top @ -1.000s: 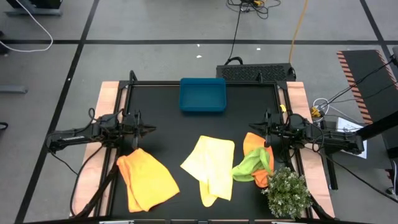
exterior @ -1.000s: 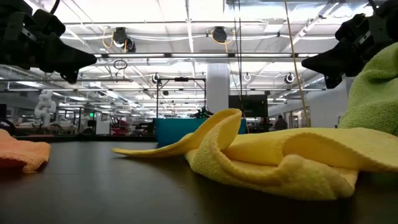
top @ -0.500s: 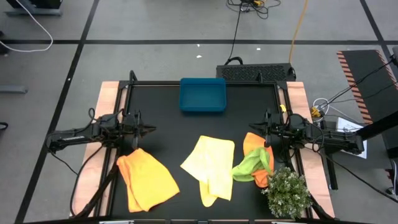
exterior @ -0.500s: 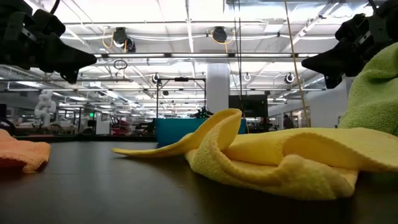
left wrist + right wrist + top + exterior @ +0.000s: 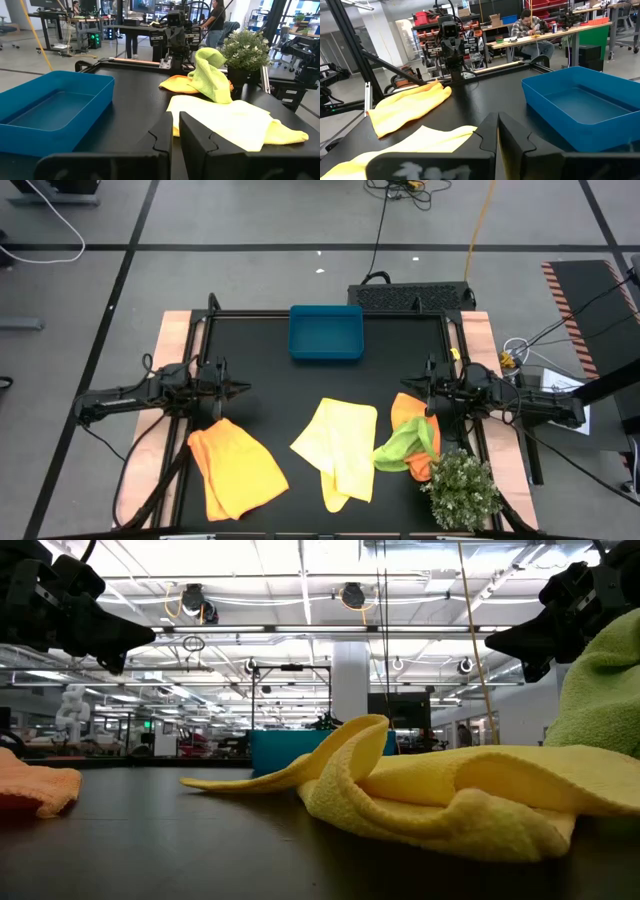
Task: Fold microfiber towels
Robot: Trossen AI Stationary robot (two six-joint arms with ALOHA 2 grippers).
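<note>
Several microfiber towels lie crumpled on the black table. An orange towel [image 5: 236, 470] is at the near left, a pale yellow one [image 5: 338, 448] in the near middle. A lime green towel [image 5: 405, 444] lies heaped on a second orange towel [image 5: 408, 412] at the near right. My left gripper [image 5: 246, 388] hovers shut at the table's left side, just beyond the orange towel. My right gripper [image 5: 420, 393] hovers shut at the right side, above the far edge of the second orange towel. Both point level toward the table's middle and hold nothing.
A teal tray [image 5: 326, 333] stands at the far middle of the table. A small bushy plant [image 5: 461, 488] sits at the near right corner beside the green towel. Bare black table lies between the two grippers and in front of the tray.
</note>
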